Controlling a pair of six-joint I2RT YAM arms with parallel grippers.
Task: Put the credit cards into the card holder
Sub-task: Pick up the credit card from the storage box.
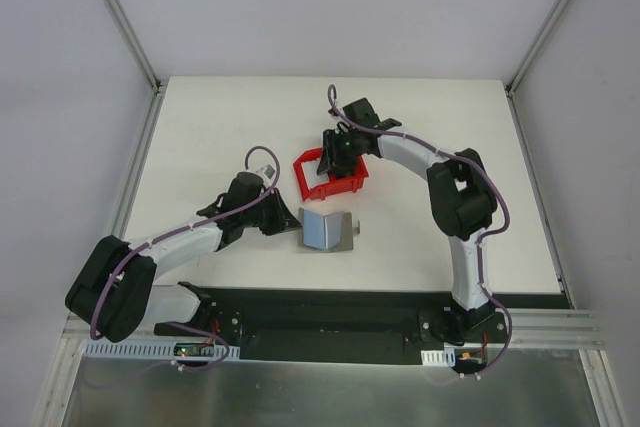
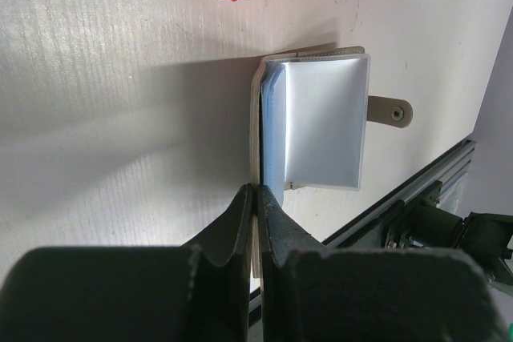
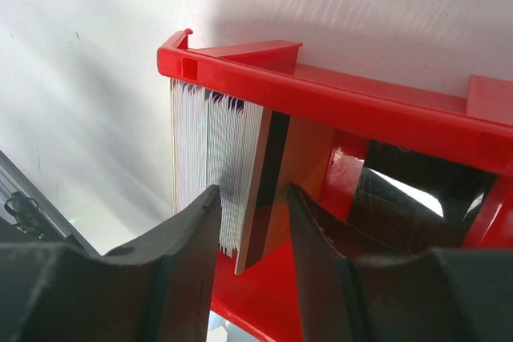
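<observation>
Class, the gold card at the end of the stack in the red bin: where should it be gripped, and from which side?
Grip the gold card by its free top edge, coming down from above with one jaw on each flat face. It stands on edge against the stack, and the bin walls block the sides.

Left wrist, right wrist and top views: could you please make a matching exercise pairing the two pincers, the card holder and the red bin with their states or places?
1 left pincer
2 right pincer
3 card holder
4 red bin

A holds upright cards
B shut on the holder's edge
C open around a tan card
D on the table, nearer the arm bases

Pairs: 1-B, 2-C, 3-D, 4-A
</observation>
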